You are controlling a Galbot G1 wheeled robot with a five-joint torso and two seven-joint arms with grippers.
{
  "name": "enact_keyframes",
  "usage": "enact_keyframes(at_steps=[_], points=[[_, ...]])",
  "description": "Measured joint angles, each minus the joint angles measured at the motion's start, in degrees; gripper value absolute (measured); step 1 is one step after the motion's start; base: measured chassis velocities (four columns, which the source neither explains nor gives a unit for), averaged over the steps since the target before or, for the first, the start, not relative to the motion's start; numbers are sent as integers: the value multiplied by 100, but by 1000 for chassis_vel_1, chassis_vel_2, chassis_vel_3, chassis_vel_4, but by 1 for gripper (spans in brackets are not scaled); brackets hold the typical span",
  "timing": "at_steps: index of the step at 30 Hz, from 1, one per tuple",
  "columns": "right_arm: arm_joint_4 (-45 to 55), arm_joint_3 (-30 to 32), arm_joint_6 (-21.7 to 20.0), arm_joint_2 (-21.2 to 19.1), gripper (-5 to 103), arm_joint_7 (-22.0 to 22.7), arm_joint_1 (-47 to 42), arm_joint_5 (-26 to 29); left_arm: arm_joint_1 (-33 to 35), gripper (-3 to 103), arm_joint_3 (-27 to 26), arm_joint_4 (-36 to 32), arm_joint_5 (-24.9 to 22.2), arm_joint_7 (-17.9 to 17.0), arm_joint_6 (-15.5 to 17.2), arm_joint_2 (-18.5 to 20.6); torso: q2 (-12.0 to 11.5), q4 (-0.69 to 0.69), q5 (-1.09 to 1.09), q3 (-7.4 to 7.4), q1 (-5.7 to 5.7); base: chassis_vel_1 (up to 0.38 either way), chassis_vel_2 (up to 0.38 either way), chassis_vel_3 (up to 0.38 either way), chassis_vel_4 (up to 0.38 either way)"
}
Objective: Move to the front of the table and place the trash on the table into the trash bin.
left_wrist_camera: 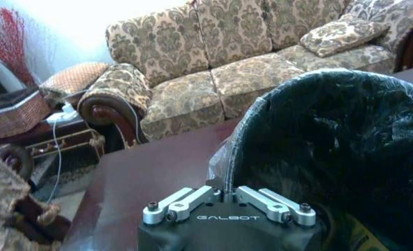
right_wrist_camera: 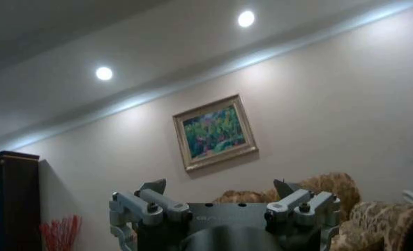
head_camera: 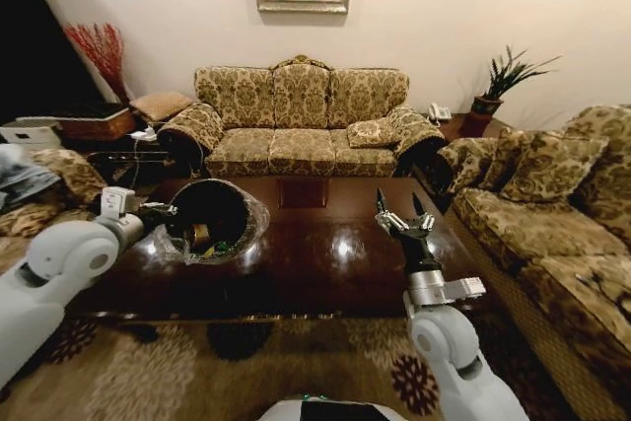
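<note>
The trash bin (head_camera: 225, 206), black with a clear liner, hangs tipped over the left part of the dark table (head_camera: 325, 263), its mouth turned toward me. My left gripper (head_camera: 166, 212) is shut on the bin's rim; the left wrist view shows its fingers (left_wrist_camera: 185, 201) clamped together on the rim of the trash bin (left_wrist_camera: 332, 151). Inside lie bits of trash (head_camera: 202, 235), a brownish piece and something greenish. My right gripper (head_camera: 399, 206) stands open above the table's right side, fingers pointing up with nothing between them; the right wrist view shows the same gripper (right_wrist_camera: 220, 188) against the wall.
A patterned sofa (head_camera: 301, 110) stands behind the table and another sofa (head_camera: 552, 214) along the right. A cushioned seat (head_camera: 39, 189) and a low side table with wires (head_camera: 128, 150) are at the left. A patterned rug (head_camera: 246, 362) lies under the table's near edge.
</note>
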Motion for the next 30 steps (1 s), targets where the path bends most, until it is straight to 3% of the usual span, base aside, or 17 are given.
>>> enact_keyframes(at_steps=[4, 7, 17, 30], points=[[24, 10, 36, 40, 100, -87, -84, -52, 40, 0, -38, -11, 117, 47, -13, -51, 4, 2, 16, -4, -5, 102, -136, -133, 129], [1, 51, 68, 81, 100, -162, -112, -147, 60, 0, -47, -33, 120, 56, -17, -95, -1, -3, 6, 2, 3, 24, -7, -16, 20], [-78, 5, 146, 144, 100, -172, -132, -200, 70, 0, -45, -10, 118, 54, -36, -128, -4, -2, 7, 2, 5, -4, 65, -11, -72], [-219, -131, 303, 218, 100, -186, -101, -225, 36, 0, -25, 34, 98, 45, -55, -87, -1, 1, 9, 1, 3, 191, 164, -185, -165]])
